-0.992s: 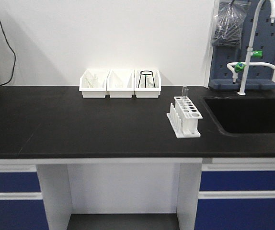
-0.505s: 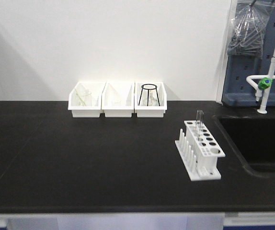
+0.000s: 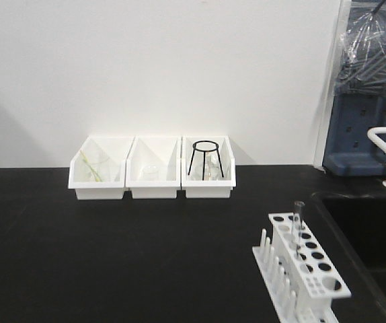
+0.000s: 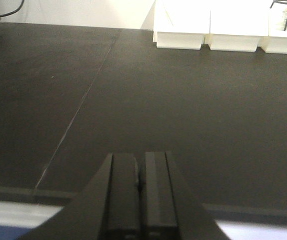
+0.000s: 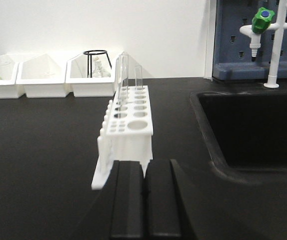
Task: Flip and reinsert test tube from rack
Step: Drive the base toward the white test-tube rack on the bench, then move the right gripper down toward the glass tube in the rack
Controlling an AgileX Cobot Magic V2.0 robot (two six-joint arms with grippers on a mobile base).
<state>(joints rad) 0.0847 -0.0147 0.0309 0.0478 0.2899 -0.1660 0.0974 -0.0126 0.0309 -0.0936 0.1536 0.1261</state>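
Since the earlier frames the front camera has closed in on the black bench top (image 3: 112,256), so its front edge and the cupboards below have dropped out of view and the rack now sits low and to the right. The sink (image 3: 374,229) lies just beside the rack, on its right. Three white bins (image 3: 152,176) stand against the wall, well apart from it. The white rack (image 3: 307,269) is upright, with its pegs on the side away from the sink.

Both tools are pressed shut on nothing. The left gripper (image 4: 139,185) hangs over bare bench top near the front edge. The right gripper (image 5: 144,192) faces the rack's near end, close to it.

The test tube (image 3: 298,217) stands in a hole at the rack's far end, rising clear of the top plate. The right wrist view seems to show a second clear upright beside it, and I cannot tell whether that is real. The pick-up has not begun. The right jaws must open first. They should then reach past the near holes, close gently on the bare glass above the plate, and lift straight up so the light rack does not tip.
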